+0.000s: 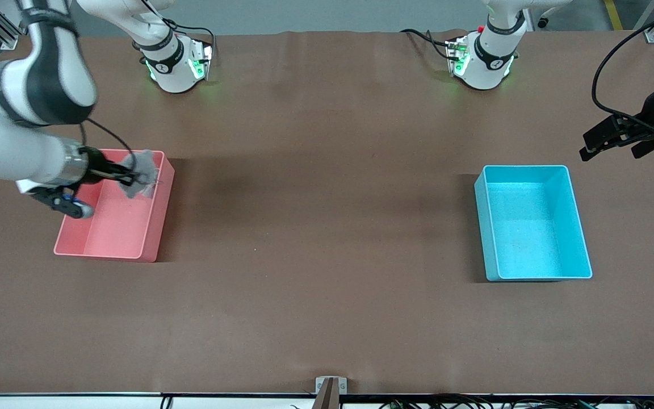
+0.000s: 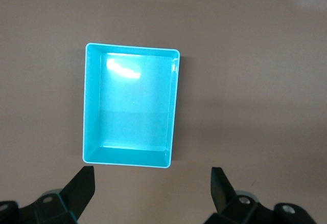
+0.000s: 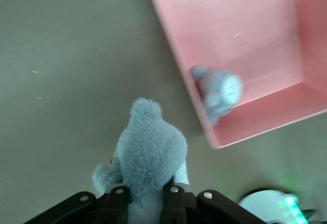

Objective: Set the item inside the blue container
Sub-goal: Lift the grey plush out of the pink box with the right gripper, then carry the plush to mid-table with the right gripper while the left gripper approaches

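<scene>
Right gripper (image 1: 134, 179), clenched on a grey plush toy (image 1: 142, 180), hangs over the pink bin (image 1: 154, 227). Left gripper (image 1: 611, 142) waits released near the blue container (image 1: 579, 238). The soft plush may slip out mid-carry.

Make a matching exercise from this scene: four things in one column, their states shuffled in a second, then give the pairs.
1. blue container
2. pink bin
3. right gripper
4. left gripper

A. shut on the grey plush toy
B. open, in the air near the blue container
C. holds nothing
D. holds a second plush toy

Pairs: 1-C, 2-D, 3-A, 4-B
</scene>
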